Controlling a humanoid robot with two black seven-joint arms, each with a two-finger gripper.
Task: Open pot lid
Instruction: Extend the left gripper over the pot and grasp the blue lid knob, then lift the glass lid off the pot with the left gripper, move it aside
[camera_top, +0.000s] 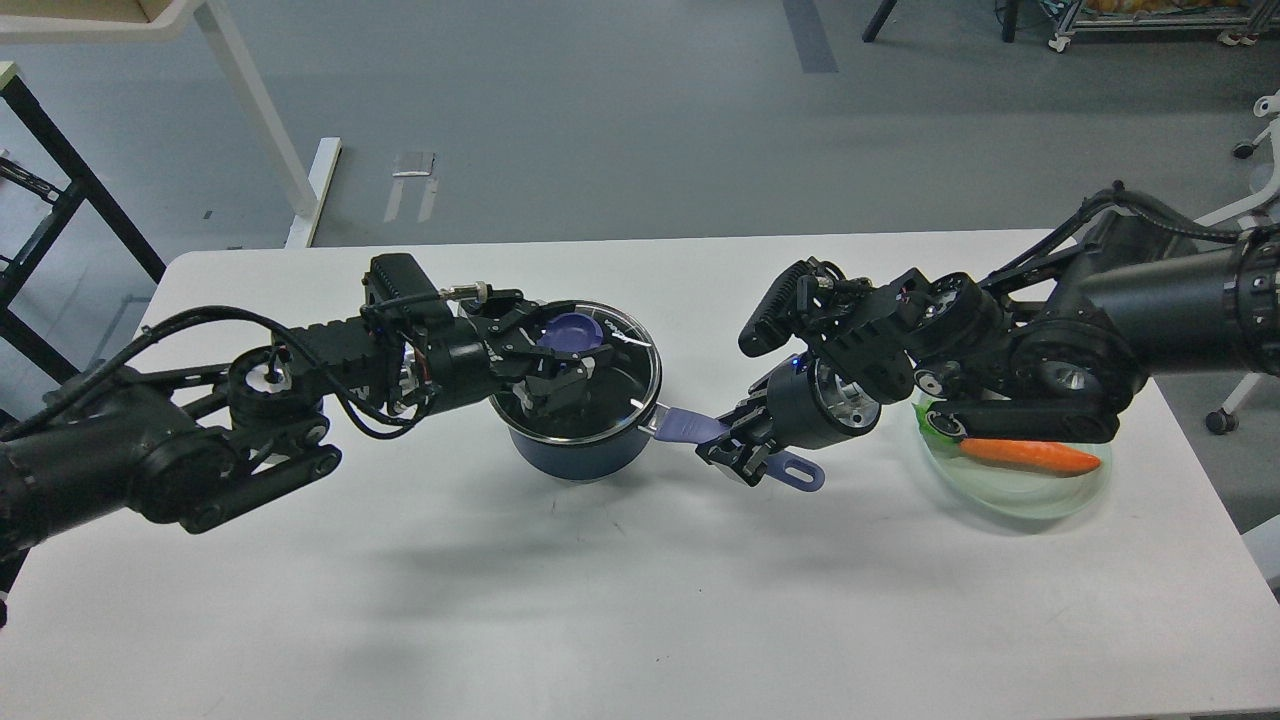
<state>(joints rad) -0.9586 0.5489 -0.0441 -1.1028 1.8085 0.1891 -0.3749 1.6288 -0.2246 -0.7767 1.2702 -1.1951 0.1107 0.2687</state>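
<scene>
Your left hand (562, 362) is closed on the purple knob (571, 331) of the glass lid (620, 368), which sits tilted over the blue pot (580, 455) at the counter's (640, 600) centre. Your right hand (742, 452) grips the pot's purple handle (690, 427). Far right, a carrot (1030, 455) lies in a clear bowl (1010, 495).

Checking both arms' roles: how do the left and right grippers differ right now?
The left gripper sits over the glass lid, fingers around its purple knob; the right gripper is low beside the dark blue pot, clamping its purple handle. Both are black two-finger grippers.
</scene>
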